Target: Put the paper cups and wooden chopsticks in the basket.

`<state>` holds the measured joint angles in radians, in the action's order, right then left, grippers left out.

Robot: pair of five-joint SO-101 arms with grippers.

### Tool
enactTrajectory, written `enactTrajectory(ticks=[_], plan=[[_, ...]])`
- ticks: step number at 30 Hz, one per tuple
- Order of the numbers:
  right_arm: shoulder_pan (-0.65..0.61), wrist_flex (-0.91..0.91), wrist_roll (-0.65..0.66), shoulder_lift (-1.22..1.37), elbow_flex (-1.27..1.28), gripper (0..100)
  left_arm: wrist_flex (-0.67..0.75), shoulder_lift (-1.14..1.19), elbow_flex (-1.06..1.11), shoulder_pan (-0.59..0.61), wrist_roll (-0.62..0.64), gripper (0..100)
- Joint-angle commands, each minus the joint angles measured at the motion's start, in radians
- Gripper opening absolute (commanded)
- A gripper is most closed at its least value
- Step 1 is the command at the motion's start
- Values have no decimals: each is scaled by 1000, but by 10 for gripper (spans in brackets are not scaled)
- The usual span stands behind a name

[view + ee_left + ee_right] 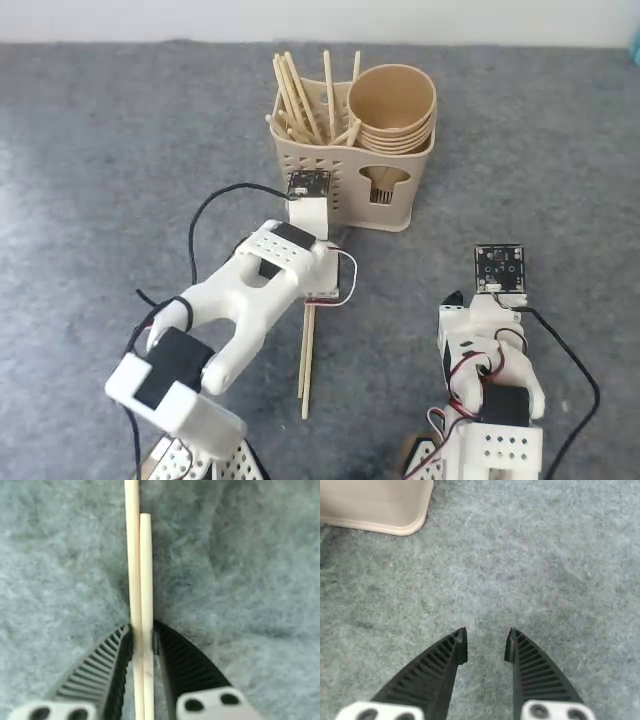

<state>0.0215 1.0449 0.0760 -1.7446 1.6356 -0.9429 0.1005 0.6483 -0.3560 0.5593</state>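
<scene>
Grey felt-like matting covers the whole table, with a pale wall running behind its far edge. On the matting the left arm is the biggest thing: a white body that rises from the near-left corner and leans toward the middle of the table, a black cable looping beside it. The right arm stands folded at the near edge, right of the middle, well apart from the left arm.

At the far edge, about midway along it, stands the beige slotted basket; a rounded corner of it also shows in the right wrist view. A stack of brown paper cups sits upright in its right compartment. A bundle of wooden chopsticks leans in its left compartment, tips fanned above the rim.

One pair of chopsticks lies out on the matting near the table's middle, pointing toward the near edge. The left gripper pinches this pair, the two sticks side by side and touching between its black ribbed jaws. The right gripper hangs over bare matting with its jaws spread and nothing between them.
</scene>
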Motion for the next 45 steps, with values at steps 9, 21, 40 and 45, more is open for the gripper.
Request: enactTrajectory(ticks=[9, 21, 40, 45], plan=[[10, -12, 18, 4, -5, 136, -101, -2, 2, 359, 6, 10], [10, -12, 18, 4, -5, 136, -103, -2, -202, 655, -54, 10], [10, -15, 18, 4, -5, 136, -598, -2, -1093, 624, -55, 10], [10, -15, 18, 4, -5, 136, -730, -2, -1343, 548, -57, 10]])
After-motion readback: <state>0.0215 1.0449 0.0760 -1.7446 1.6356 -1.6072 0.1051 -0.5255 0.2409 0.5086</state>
